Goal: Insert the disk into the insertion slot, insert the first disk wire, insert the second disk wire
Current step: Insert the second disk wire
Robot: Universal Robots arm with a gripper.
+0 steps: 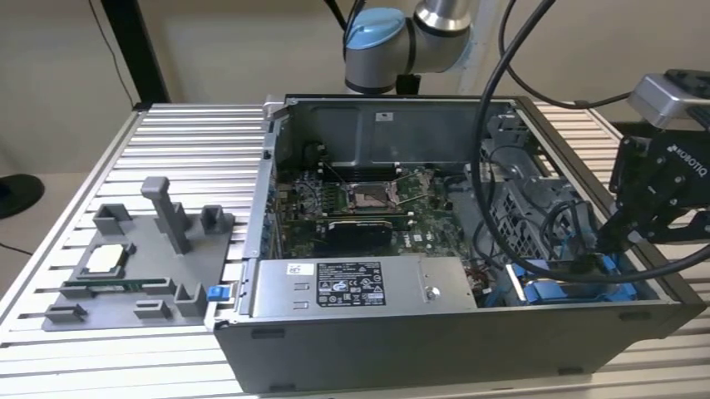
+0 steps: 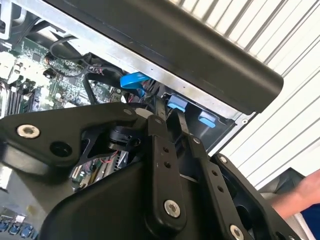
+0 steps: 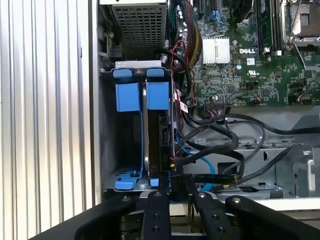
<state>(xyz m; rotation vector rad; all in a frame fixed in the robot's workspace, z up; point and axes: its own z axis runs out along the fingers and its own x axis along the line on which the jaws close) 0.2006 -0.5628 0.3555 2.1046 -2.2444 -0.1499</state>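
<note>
- Fixture tray [image 1: 145, 266]: grey, with posts; on the ribbed table [image 1: 189, 141] at the exterior view's left, well apart from the work.
- Computer case [image 1: 444, 349]: centre, lying open; power-supply box [image 1: 355, 287] along the near wall, motherboard [image 1: 367, 199] behind it.
- Slot [image 3: 107, 125]: grey metal bay with blue tabs, in the case's corner at the exterior view's right.
- Disk [image 3: 161, 140]: on edge inside the slot, in its blue carrier. First step judged done.
- Gripper [image 3: 177, 177]: at the disk's connector end. Jaws open, not pinching the plug of a black wire [image 3: 215, 179].
- Plug: whether it is seated cannot be told. Both wire steps judged outstanding.
</note>
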